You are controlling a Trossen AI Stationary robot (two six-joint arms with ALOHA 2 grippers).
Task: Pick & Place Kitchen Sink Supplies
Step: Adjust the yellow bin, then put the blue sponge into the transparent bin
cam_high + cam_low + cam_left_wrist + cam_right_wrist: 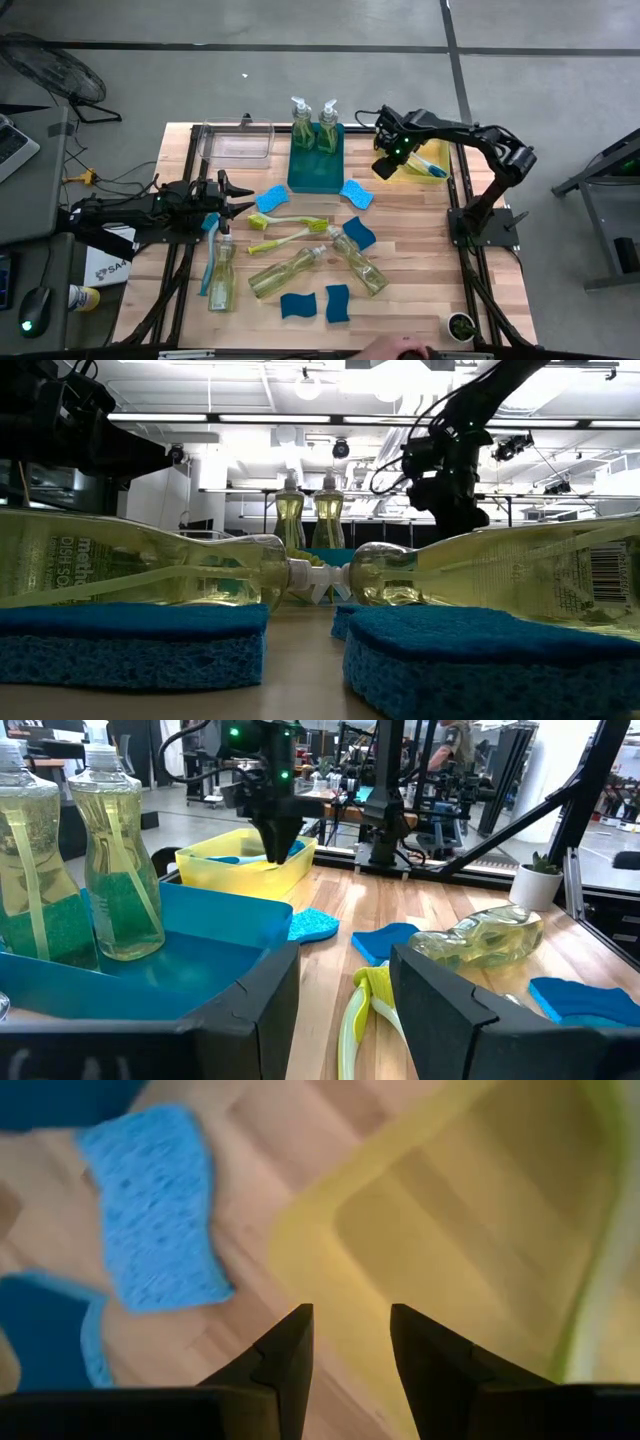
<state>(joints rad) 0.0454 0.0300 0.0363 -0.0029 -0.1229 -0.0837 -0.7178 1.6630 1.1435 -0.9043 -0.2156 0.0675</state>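
My right tool (pixel 385 166) grips the near rim of the yellow rectangular plastic bin (pixel 440 180), a lime-handled dish brush (pixel 428 166) already lying inside. My left tool (pixel 238 196) waits open above the wooden tabletop (pixel 400 290), nothing between its fingers. Two clear pump bottles of yellow-green soap (pixel 313 125) stand upright in the teal bin (pixel 315 175); more bottles, lime-green brushes (pixel 288 230) and blue wavy-edged sponges (pixel 356 194) lie scattered, probably awaiting sorting.

Right pincer (pixel 385 166) low, gripping the bin's rim; left pincer (pixel 240 196) raised, seemingly parted.
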